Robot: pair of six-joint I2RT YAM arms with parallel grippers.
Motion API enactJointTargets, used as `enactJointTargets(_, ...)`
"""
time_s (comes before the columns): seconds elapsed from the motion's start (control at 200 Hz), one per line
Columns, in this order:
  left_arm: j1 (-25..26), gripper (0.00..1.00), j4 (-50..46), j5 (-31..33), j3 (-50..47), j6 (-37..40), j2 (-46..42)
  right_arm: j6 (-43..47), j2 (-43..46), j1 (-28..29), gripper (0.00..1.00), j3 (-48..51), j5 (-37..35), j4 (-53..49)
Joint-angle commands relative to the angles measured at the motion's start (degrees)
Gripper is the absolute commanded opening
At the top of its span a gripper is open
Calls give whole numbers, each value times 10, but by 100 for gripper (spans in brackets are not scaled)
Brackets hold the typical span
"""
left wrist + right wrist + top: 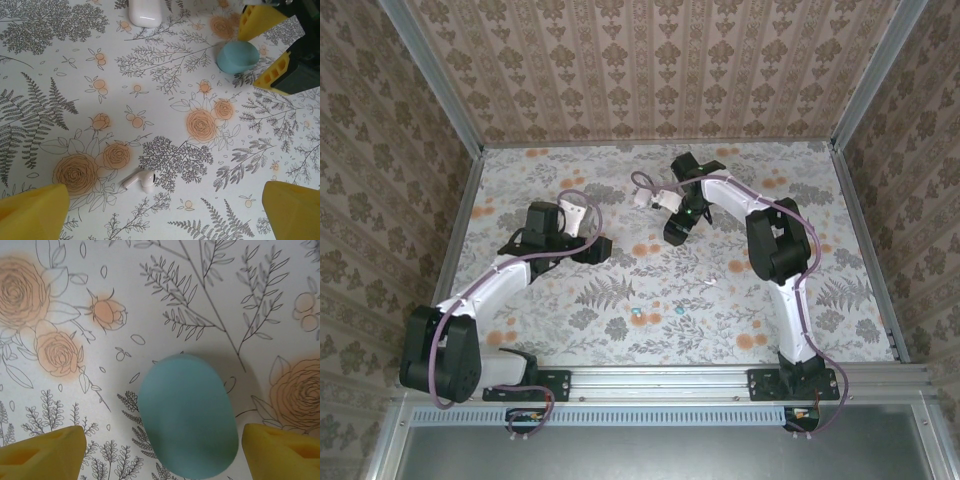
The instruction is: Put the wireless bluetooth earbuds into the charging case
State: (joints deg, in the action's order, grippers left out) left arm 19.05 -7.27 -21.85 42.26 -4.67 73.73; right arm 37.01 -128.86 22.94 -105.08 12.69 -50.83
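R gripper [162, 452]: fingers spread wide, straddling teal case [187, 415], not pinching it afaict. L gripper [165, 212]: also spread, white earbud [140, 181] lying loose on table betw tips. White case [145, 12] further out ahead of L. Progress: basically zero imo, both cases look shut, no bud seated, all 4 left to do. Count: 2 cases; 2 teal buds [638, 313] back toward bases; 2 white, second white bud [710, 285] nr R arm.
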Motion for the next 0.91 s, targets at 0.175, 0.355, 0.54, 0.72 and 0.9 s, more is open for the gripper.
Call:
enactJointTargets(0.175,0,100,1,-19,20,20,5,46,-26,5,79,-14,-28,-29)
enactJointTargets(0.355,0,100,3,-17,15,22,0,55,-39,7,64,-13,-48,-34)
enactJointTargets(0.54,0,100,11,-19,7,21,-10,54,-26,13,50,6,-45,-16)
enactJointTargets(0.72,0,100,52,-21,-26,37,-40,54,3,27,38,37,-31,13)
enactJointTargets(0.9,-1,97,94,-74,-70,108,-91,50,37,39,33,68,4,30)
